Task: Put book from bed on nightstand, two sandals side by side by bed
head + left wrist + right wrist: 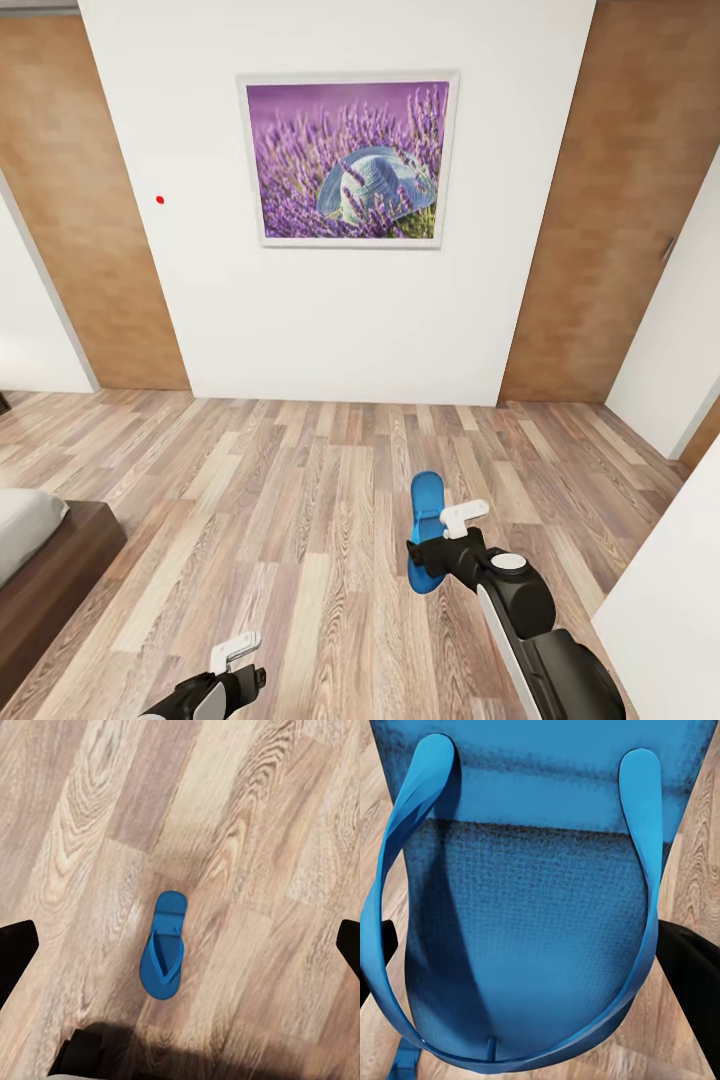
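Observation:
My right gripper (pixel 443 533) is shut on a bright blue sandal (pixel 425 498), held off the wood floor with its sole upright. In the right wrist view that sandal (pixel 532 930) sits close up between the dark fingers (pixel 690 982), straps facing the camera. A second blue sandal (pixel 163 954) lies flat on the floor below my left gripper (pixel 236 662), whose fingertips (pixel 15 954) stand wide apart and open. A corner of the bed (pixel 55 575) shows at the lower left, grey mattress on a dark frame. The book and the nightstand are out of view.
A white wall with a framed lavender-and-hat picture (pixel 348 160) faces me, with brown wood panels (pixel 85 220) on either side. A white surface (pixel 670 610) crowds the right side. Wood-plank floor (pixel 300 480) stretches from the bed to the wall.

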Tool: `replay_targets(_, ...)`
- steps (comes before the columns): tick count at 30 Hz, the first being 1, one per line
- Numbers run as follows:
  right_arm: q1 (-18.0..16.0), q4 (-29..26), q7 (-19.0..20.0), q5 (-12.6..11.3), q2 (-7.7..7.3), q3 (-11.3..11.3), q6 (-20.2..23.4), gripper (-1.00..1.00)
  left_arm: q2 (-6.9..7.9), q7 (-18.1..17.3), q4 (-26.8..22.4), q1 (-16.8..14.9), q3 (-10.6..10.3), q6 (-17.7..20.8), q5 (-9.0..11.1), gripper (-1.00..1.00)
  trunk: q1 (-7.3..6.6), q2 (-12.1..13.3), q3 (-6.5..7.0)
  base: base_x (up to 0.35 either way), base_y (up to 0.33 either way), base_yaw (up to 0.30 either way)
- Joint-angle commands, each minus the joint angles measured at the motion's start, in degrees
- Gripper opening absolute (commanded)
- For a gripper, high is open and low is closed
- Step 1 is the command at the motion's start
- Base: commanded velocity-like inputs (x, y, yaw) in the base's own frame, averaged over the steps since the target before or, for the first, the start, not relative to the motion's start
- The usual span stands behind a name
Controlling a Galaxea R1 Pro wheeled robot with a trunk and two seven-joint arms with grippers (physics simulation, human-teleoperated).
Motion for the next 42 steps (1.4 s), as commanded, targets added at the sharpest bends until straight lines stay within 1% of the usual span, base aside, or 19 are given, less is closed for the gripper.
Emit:
replay_targets(1, 0.0, -0.1, 0.5, 0.4, 0.02, 0.0, 0.3, -1.0, -0.05, 0.1, -0.1, 0.0, 0.2, 0.3, -0.2, 1.0, 0.22, -0.5, -0.24, 0.0, 0.0, 0.0)
replay_targets(22, 0.0, -0.1, 0.5, 0.4, 0.02, 0.0, 0.3, -1.0, -0.05, 0.1, -0.1, 0.0, 0.2, 0.0, -0.2, 1.0, 4.84, -8.9, -4.01, 0.0, 0.0, 0.0)
replay_targets(42, 0.0, -0.1, 0.5, 0.4, 0.02, 0.0, 0.3, -1.0, -0.05, 0.0, -0.2, 0.0, 0.2, 0.0, -0.2, 1.0, 4.84, -8.9, -4.01, 0.0, -0.015, 0.0)
